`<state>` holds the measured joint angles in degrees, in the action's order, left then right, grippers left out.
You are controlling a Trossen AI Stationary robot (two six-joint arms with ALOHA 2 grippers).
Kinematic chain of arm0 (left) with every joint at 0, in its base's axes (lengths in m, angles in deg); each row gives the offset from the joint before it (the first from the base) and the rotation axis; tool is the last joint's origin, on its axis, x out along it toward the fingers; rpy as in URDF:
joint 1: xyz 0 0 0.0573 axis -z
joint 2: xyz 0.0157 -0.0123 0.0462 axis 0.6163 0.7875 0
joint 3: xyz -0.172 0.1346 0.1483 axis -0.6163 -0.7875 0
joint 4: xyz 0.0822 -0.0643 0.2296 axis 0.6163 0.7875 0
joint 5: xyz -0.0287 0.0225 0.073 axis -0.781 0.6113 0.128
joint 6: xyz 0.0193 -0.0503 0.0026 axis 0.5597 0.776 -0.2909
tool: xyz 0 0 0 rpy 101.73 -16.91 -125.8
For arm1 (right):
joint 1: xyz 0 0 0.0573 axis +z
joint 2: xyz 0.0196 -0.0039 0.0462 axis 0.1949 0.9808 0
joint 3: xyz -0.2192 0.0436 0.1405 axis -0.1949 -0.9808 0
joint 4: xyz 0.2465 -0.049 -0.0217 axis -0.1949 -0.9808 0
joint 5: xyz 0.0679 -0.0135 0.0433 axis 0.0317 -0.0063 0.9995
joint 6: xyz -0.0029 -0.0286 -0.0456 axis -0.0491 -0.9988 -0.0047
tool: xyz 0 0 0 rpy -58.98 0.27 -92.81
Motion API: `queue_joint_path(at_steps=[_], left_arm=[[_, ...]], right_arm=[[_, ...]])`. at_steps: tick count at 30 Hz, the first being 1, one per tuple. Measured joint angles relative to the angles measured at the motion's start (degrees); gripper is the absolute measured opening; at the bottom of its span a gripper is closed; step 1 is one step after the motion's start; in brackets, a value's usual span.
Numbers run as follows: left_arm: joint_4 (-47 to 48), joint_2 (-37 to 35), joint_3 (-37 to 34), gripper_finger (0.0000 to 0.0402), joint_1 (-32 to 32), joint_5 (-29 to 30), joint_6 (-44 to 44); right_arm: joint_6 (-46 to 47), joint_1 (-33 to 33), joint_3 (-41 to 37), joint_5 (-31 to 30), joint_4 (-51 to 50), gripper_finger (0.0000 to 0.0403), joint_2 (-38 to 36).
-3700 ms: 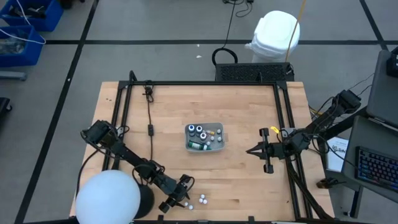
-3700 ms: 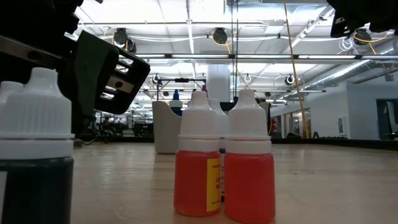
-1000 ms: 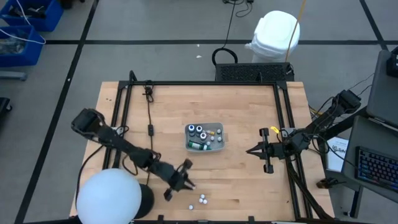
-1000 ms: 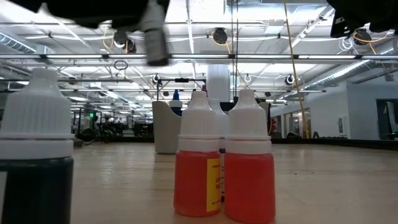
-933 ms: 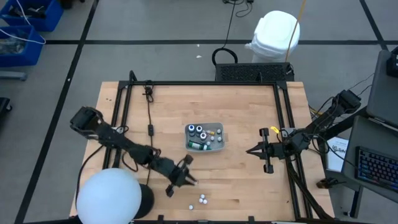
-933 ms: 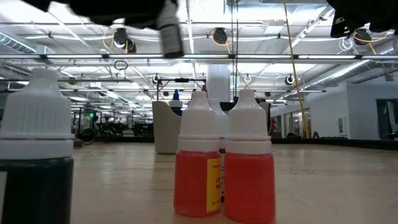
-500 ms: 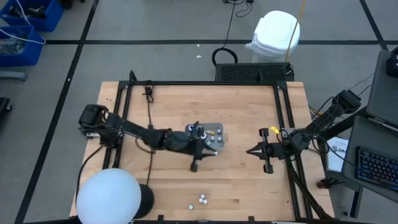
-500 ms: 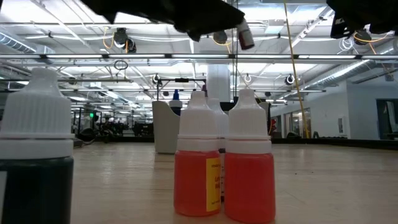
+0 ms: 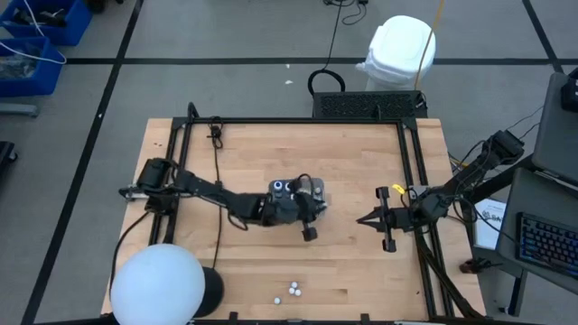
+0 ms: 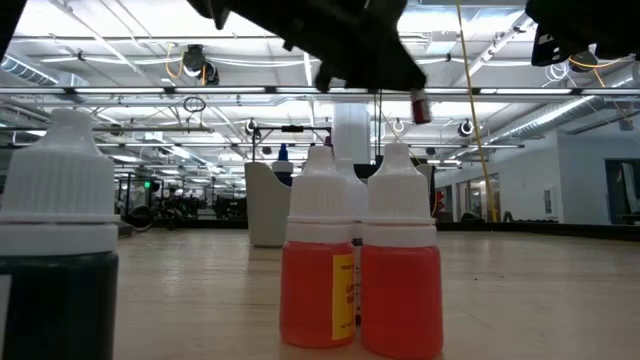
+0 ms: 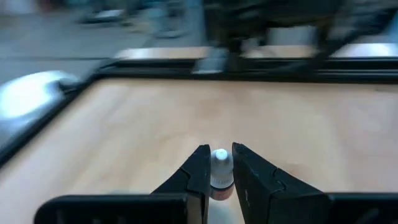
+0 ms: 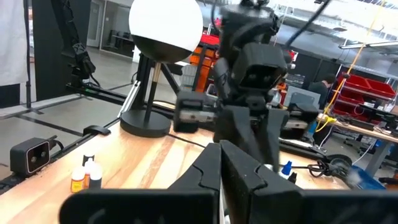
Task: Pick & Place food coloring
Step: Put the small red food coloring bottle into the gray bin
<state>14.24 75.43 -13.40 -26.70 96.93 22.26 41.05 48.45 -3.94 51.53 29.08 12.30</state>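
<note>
Now a small white-capped food coloring bottle [image 11: 220, 172] is being held clamped between the jaws of the left gripper [image 9: 310, 231], which is being carried above the near right corner of the translucent tray [image 9: 316, 187] at the table's middle. Four more bottles [image 9: 290, 291] are being left standing near the table's [image 9: 361, 153] near edge. At the right side, the right gripper [image 9: 364, 219] is being kept with jaws together, holding nothing.

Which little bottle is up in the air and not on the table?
The white-capped bottle pinched between the jaws of the left gripper, over the tray. The orange bottles and the dark bottle stand on the table.
</note>
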Motion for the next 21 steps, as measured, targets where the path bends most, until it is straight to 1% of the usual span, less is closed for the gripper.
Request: queue_joint_path(at_steps=[3,5,7,9,13,15,18,21], left_arm=[[0.23,0.07,-0.68,0.006,2.44,11.98,4.05],[0.34,0.03,-1.06,0.006,3.94,18.12,7.16],[1.48,0.04,-1.1,0.006,5.16,22.7,10.73],[1.87,0.08,-1.13,0.006,5.99,24.65,13.86],[0.04,2.7,-1.15,0.006,6.86,25.04,19.1],[-3.93,5.38,-1.12,0.006,7.37,24.94,20.23],[-7.8,8.97,-1.13,0.006,8.1,29.93,20.17],[-8.38,10.35,-1.15,0.006,8.09,35.13,19.31]], right_arm=[[0.42,0.0,0.0,0.0,-0.8,0.0,-0.02],[0.42,0.0,0.0,0.02,-1.17,0.0,0.0],[0.42,0.0,0.0,0.02,-1.15,0.0,0.0],[0.42,0.0,0.0,0.02,-1.13,0.0,0.0],[0.42,0.0,0.0,0.04,-0.68,0.0,-0.02],[0.42,0.0,0.0,0.04,-0.54,0.0,-0.02],[0.44,0.0,0.0,0.04,-0.22,0.0,-0.04],[0.44,0.0,-0.02,0.04,-0.25,0.0,-0.04]])
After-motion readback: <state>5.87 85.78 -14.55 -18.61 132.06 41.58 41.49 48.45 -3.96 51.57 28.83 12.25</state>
